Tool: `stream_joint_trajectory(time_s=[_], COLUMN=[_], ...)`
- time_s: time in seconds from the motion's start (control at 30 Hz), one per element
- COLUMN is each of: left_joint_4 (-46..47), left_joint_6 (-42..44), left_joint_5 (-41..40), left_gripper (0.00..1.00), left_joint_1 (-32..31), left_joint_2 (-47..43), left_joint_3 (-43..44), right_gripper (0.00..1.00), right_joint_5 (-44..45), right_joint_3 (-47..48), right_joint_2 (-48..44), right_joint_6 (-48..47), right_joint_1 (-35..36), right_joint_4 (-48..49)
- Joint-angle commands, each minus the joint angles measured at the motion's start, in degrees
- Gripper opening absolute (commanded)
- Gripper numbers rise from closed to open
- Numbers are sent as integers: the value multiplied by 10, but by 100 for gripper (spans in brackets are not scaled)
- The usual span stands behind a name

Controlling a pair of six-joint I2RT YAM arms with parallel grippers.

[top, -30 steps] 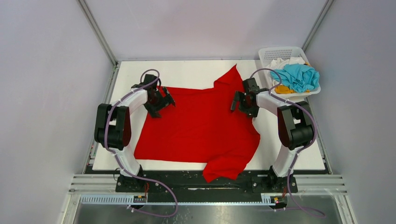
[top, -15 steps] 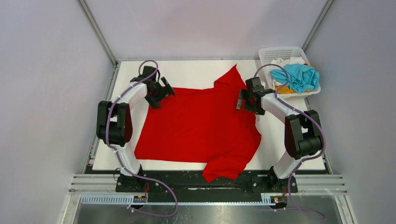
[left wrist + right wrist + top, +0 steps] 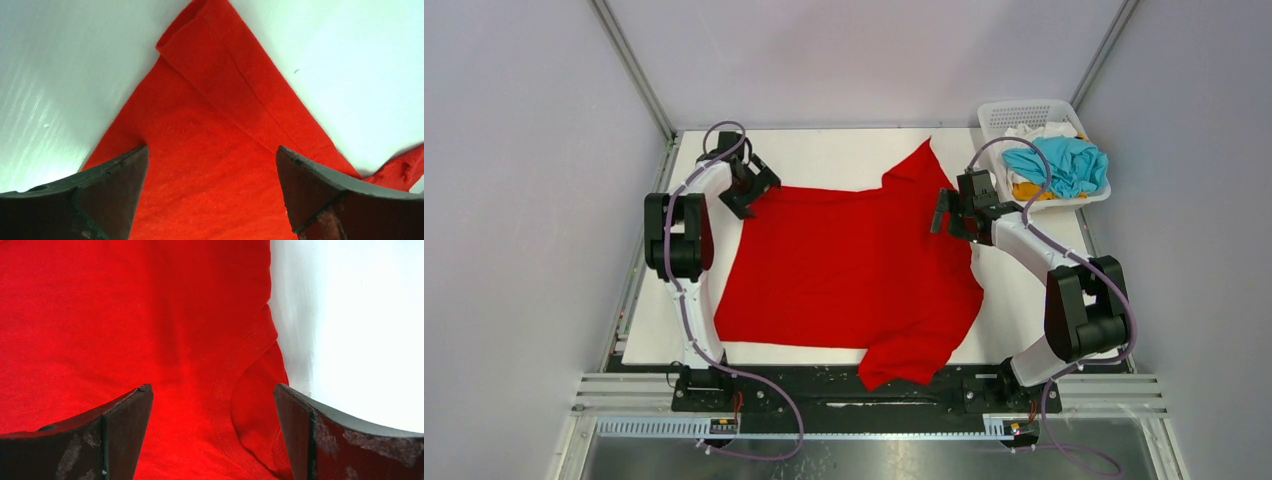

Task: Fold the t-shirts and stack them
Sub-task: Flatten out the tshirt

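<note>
— Out goes the left gripper (image 3: pixel 753 194) to the far-left corner of the red t-shirt (image 3: pixel 844 270), fingers wide, empty.
— Shirt's flat on the table (image 3: pixel 824 155), lengthwise left to right, neck pointing right beneath the right gripper (image 3: pixel 944 216), spread wide too, holding nothing.

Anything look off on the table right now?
Yes. The red shirt lies skewed, not flat: one sleeve droops past the near edge of the table. In the basket, the blue shirt is bunched and hangs over the rim.
</note>
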Motion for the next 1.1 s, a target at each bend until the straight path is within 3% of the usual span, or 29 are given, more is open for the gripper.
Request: stream_joint_trajectory(time_s=[0.0, 0.47, 0.77, 1.07], left_joint_4=[42, 99, 211, 259], left_joint_6=[-37, -122, -216, -273], left_joint_5=[13, 5, 44, 46], left_gripper=[99, 99, 99, 99], left_joint_1=[-6, -6, -6, -11], left_joint_2=[24, 69, 92, 149], left_joint_3=[53, 72, 79, 164], right_gripper=[99, 99, 99, 99], right_joint_5=[-14, -2, -1, 1], right_joint_3=[-2, -10, -11, -6], right_joint_2=[-19, -33, -32, -17], right_joint_6=[-8, -10, -12, -17], right_joint_1=[3, 3, 3, 3], right_joint_4=[22, 20, 18, 17])
